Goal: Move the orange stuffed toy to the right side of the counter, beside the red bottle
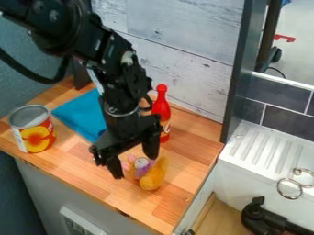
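One arm [120, 87], two parted fingers [114, 168] near one toy [152, 177]

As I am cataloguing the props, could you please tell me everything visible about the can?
The can is a cylinder, seemingly metal, with a silvery rim and grey top. Its red label shows yellow-orange fruit and a pale panel at the left. It stands upright on the wooden counter, near the blue cloth, untouched by the tool.

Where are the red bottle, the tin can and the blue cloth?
Red bottle [162, 109]: camera view, on its body.
Tin can [35, 133]: camera view, on its label.
Blue cloth [83, 114]: camera view, near its middle.
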Available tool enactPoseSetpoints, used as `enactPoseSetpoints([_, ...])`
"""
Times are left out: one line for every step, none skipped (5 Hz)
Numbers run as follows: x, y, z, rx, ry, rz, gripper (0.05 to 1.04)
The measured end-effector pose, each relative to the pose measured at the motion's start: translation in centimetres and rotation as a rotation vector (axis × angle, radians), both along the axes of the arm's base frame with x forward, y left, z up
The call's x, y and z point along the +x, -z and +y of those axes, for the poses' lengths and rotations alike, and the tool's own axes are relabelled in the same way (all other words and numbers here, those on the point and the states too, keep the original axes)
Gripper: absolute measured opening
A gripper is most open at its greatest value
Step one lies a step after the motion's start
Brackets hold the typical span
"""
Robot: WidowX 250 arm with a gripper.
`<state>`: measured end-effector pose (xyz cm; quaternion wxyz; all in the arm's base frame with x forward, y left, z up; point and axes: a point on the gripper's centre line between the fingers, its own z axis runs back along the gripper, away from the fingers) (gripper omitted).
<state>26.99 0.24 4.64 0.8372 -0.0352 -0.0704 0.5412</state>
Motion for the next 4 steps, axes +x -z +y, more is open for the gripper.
enactPoseSetpoints([0.7,1.5,-0.2,-0.018,-0.032,0.026,1.001])
enactPoseSetpoints([1.8,2.2,-0.3,-0.036,-0.1,0.013,1.001])
enactPoseSetpoints([2.1,2.7,-0.6,-0.062,-0.157,0.011,1.001])
enactPoseSetpoints([2.2,3.0,-0.7,-0.062,-0.143,0.031,0.948])
